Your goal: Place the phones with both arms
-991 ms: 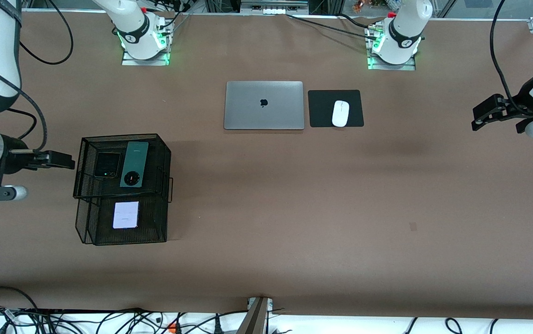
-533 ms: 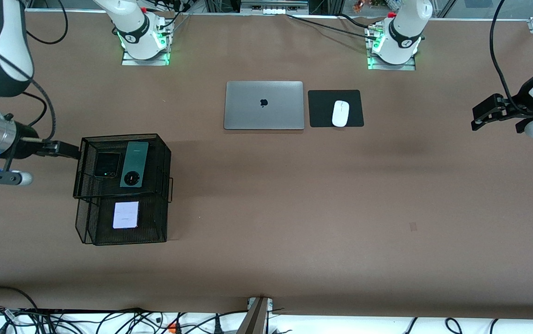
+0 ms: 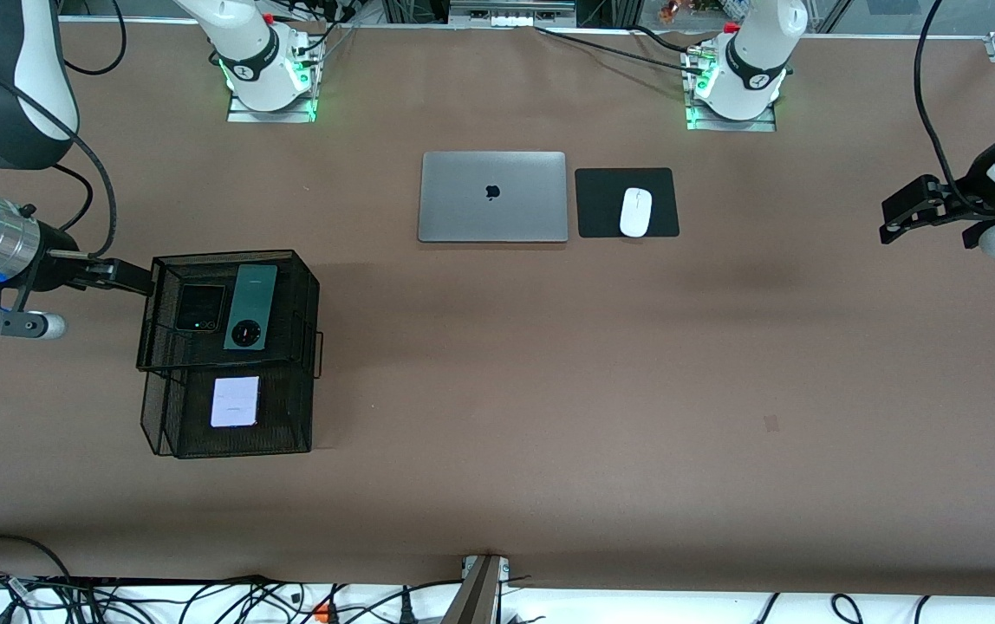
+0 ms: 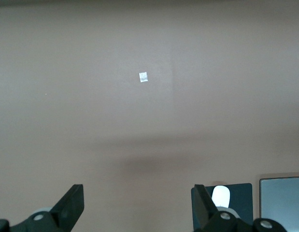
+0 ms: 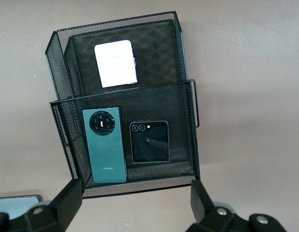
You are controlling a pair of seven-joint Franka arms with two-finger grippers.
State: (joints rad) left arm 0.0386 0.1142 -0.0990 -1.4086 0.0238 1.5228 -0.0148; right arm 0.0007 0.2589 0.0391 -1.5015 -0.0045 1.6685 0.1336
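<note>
Just beside the mesh rack [image 3: 302, 286], right gripper [image 3: 120, 276] wide open, nearest the black flip phone [image 3: 200, 307]; left gripper [image 3: 913, 208] open too, waiting well apart.

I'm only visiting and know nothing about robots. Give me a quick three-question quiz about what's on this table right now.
1. True or false: the dark green phone lies on the mesh rack's upper tier.
2. Which sits nearest the front camera? A) laptop B) white phone C) mouse
3. What lies beside the green phone on that tier?

Key: 1 true. 2 B. 3 the black flip phone.
</note>
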